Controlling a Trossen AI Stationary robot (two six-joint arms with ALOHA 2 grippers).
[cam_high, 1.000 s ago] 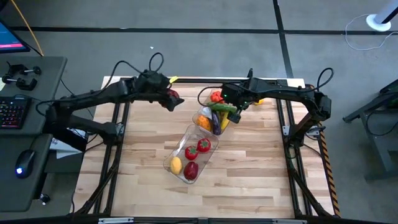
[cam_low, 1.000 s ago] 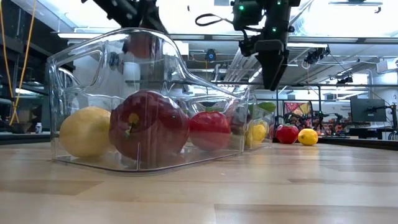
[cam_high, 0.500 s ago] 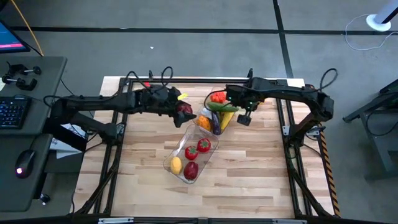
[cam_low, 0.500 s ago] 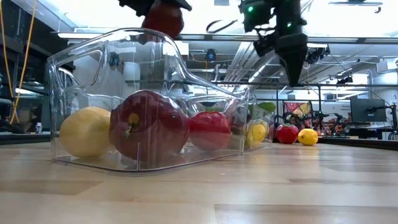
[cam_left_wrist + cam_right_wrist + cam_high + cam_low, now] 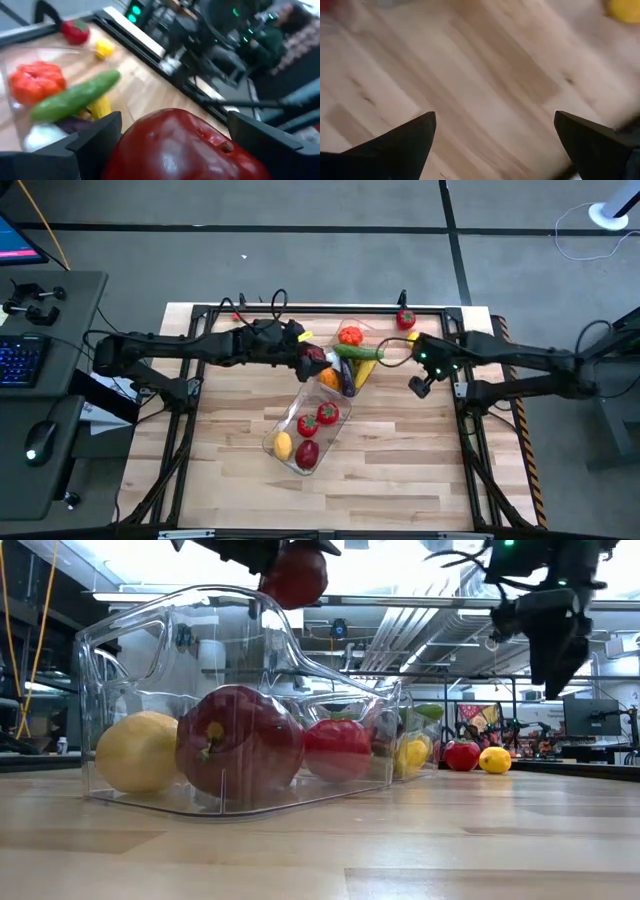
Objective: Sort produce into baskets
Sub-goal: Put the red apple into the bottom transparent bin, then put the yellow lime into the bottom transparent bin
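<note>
High view: pale wood-plank surface (image 5: 400,470) with two clear plastic baskets set end to end on a diagonal. Near basket (image 5: 303,439) held a yellow lemon (image 5: 284,445), a dark red apple (image 5: 307,453) and two red tomatoes (image 5: 316,419). Far basket (image 5: 345,366) held a green cucumber (image 5: 357,352), an orange-red piece and purple eggplant. Left gripper (image 5: 312,360) gripped a dark red apple (image 5: 316,361) over the gap between the baskets. Right gripper (image 5: 420,385) hung over bare wood beside the far basket, fingers spread, holding nothing. A loose red tomato (image 5: 405,319) lay at the far edge.

Low view: glossy, rounded basket walls seen side-on; the held apple (image 5: 294,576) hung above the near basket.

Left wrist view: shiny smooth apple skin (image 5: 175,147) between the dark fingers (image 5: 97,137).

Right wrist view: only wood grain between the wide-apart fingers (image 5: 400,142), plus a blurred yellow piece (image 5: 623,9).
</note>
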